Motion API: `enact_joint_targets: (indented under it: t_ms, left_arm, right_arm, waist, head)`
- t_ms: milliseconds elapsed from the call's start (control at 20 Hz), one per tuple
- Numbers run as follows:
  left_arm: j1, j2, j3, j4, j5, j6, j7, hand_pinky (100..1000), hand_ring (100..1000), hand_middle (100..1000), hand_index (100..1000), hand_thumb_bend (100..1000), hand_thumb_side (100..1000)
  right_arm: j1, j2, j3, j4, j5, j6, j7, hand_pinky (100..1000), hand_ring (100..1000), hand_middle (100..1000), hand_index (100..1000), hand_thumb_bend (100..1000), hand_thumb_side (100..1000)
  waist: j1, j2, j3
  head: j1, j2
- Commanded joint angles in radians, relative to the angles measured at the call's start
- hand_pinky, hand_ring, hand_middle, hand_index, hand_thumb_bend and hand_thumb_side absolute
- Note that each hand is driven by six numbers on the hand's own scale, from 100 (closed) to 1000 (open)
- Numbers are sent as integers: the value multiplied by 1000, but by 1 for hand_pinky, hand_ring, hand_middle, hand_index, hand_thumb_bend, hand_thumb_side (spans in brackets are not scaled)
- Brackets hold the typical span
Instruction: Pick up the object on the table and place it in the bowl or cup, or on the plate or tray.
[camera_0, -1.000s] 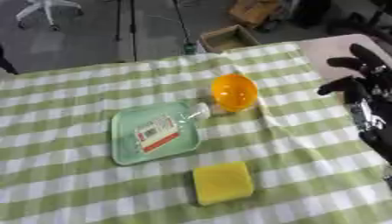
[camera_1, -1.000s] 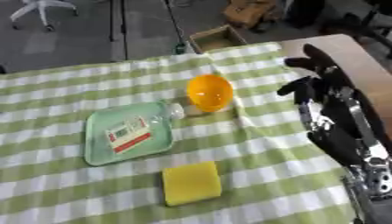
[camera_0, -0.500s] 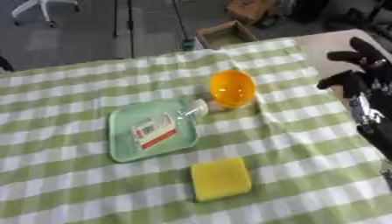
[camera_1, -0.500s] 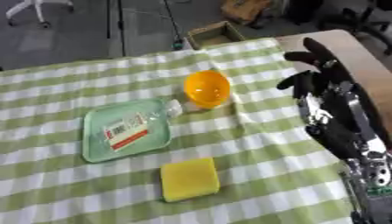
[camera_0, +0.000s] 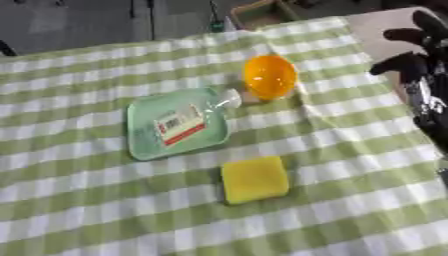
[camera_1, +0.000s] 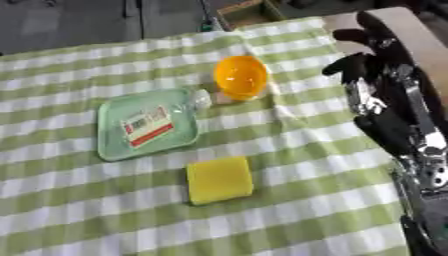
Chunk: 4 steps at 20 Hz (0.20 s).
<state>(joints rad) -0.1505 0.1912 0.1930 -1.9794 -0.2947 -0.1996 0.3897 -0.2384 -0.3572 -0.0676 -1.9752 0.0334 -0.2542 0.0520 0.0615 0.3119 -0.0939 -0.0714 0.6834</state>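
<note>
A: Near the middle of the counter (camera_0: 79, 210), on the green check cloth, lies the sponge (camera_0: 255, 179), flat, just this side of the tray (camera_0: 144, 111).

B: How will it handle?

A: Light and soft, I'd judge. It will squash under the fingers, so take it across two opposite edges, thumb on one side.

B: What's around it?

A: A clear bottle (camera_0: 179, 123) lies on the tray, its neck reaching toward the orange bowl (camera_0: 269, 76) just beyond. Sponge and tray sit near each other but apart.

B: And the robot hand?

A: The right robot hand (camera_1: 367, 47) hangs at the far right edge of the counter, about level with the bowl. The sponge is well apart from it, nearer the robot and to its left. The fingers look spread open, holding nothing.

B: The left one?

A: It shows in neither view.
</note>
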Motion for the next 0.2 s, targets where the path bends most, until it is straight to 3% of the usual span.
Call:
enact_joint_targets:
  t_ms: [50,200]
  left_arm:
    - [-8,6,-2,-21,-2,-1,-8,584,750,788,846,224,926]
    - [-6,1,-3,-21,-2,0,-12,584,750,788,846,222,927]
  right_arm:
    - [-11,-15,-10,-25,8,-1,-4,710,608,818,1000,100,533]
    - [-9,-14,-11,-25,10,0,-4,709,607,818,1000,100,533]
  waist:
    - [-16,-99,1]
    - [-16,-99,1]
  head:
    - [-1,6]
    - [-1,7]
